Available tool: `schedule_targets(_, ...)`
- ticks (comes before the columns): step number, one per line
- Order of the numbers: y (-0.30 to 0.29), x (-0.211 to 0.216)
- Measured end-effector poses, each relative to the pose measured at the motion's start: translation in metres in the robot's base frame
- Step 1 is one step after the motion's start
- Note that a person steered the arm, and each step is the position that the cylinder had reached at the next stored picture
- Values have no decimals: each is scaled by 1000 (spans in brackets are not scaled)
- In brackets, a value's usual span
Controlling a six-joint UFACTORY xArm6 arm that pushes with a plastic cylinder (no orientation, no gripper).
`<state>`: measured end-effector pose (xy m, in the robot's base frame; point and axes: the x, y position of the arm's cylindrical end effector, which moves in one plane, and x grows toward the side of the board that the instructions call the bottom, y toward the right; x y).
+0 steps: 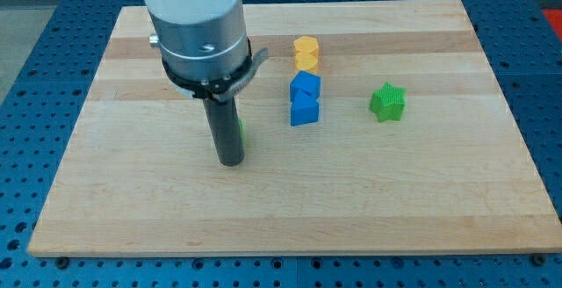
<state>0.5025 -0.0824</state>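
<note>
my tip (pixel 230 160) beside a green block (pixel 240 128), blue blocks (pixel 305 98) right

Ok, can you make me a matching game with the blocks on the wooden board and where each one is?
Things:
1. yellow block
2. green star
3. the two blue blocks
4. small green block

Places:
A. mostly hidden, right behind my tip
B. alone, furthest to the view's right
C. nearest the view's top
D. touching each other, just below the yellow one

Pairs: 1-C, 2-B, 3-D, 4-A
</note>
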Motion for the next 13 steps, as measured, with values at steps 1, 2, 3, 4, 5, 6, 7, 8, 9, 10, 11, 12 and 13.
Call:
schedule_targets(1,-1,-18)
schedule_targets(2,-1,-33)
schedule_targets(3,-1,-49)
schedule_targets(4,-1,-70)
schedule_targets(5,-1,-88)
schedule_targets(6,-1,-105)
schedule_targets(7,-1,-118)
schedule_targets(8,-1,-128)
schedule_targets(9,-4,-142)
schedule_targets(10,-10,-155)
schedule_targets(11,-11,-151)
schedule_targets(12,-18,-140)
schedule_targets(13,-33,-141)
